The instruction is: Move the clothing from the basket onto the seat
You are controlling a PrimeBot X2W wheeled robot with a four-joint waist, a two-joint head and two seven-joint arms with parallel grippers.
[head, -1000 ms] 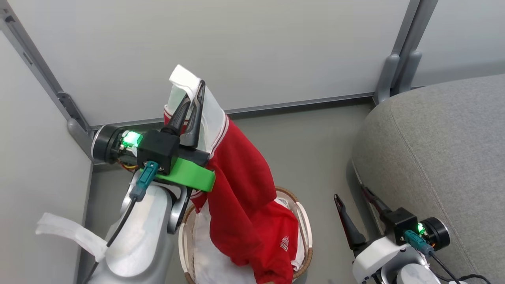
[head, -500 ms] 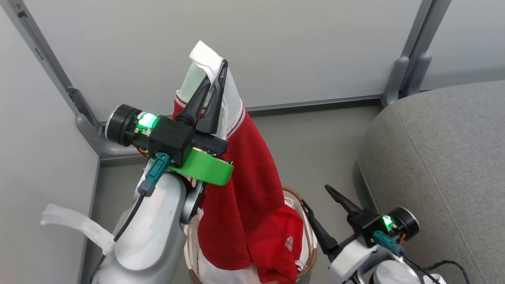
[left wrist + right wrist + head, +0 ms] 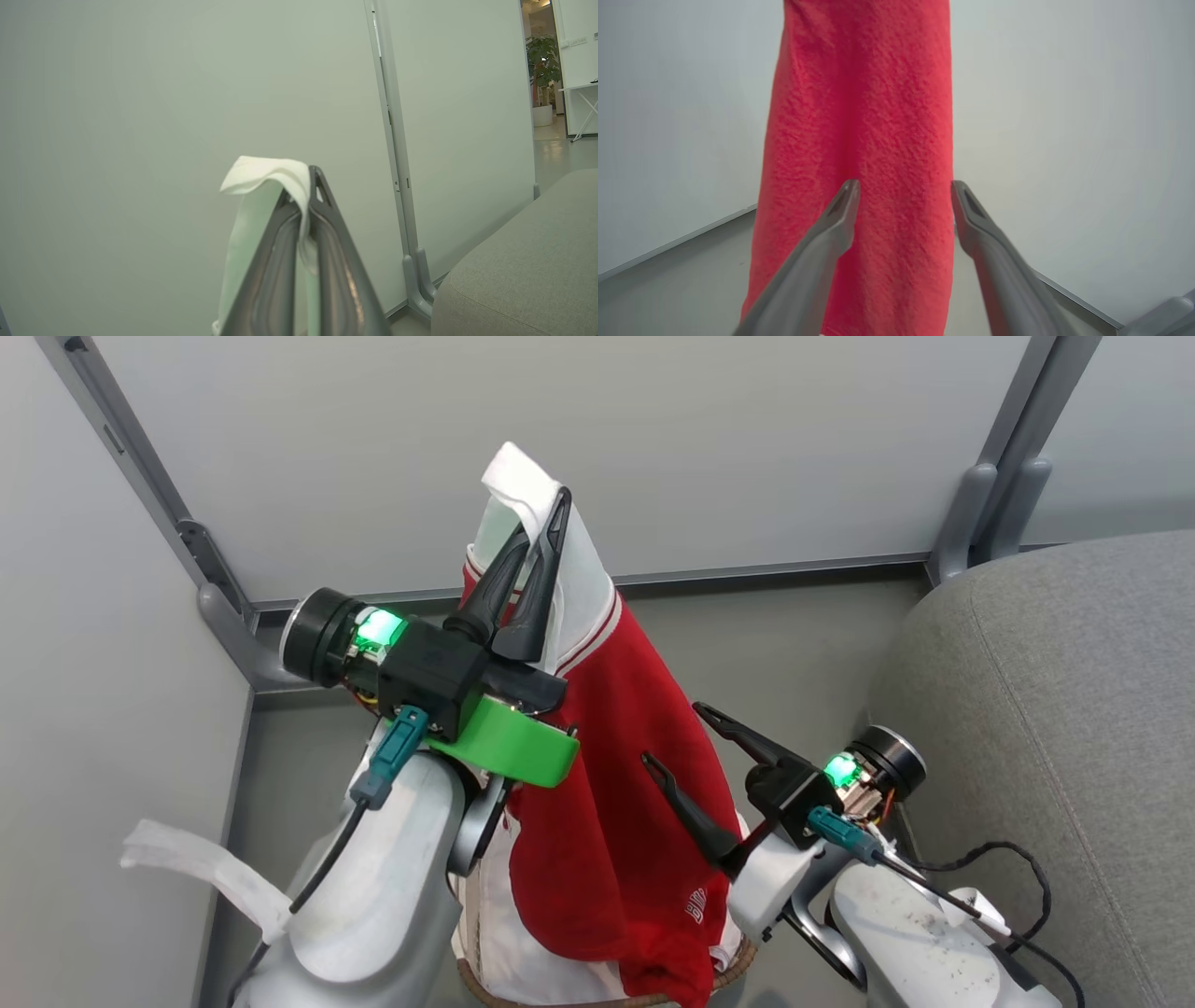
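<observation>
A red garment of the clothing (image 3: 616, 784) hangs down from my left gripper (image 3: 544, 518), which is shut on its white top edge (image 3: 261, 170), high above the basket (image 3: 742, 954). The garment's lower end reaches down to the basket, whose brown rim peeks out at the bottom of the head view. My right gripper (image 3: 674, 734) is open just to the right of the hanging cloth, fingers pointing at it. In the right wrist view the red clothing (image 3: 859, 116) hangs right before the spread right gripper (image 3: 906, 186). The grey seat (image 3: 1055, 709) lies to the right.
Pale partition walls with grey metal posts (image 3: 990, 513) close off the corner behind the basket. A white liner sheet (image 3: 485, 933) lies in the basket. A black cable (image 3: 1018, 859) loops by my right arm. Grey floor (image 3: 803, 653) runs between basket and seat.
My right gripper has risen from low beside the seat and swung left to the hanging garment, still open. The head view has shifted; the left gripper keeps the garment aloft.
</observation>
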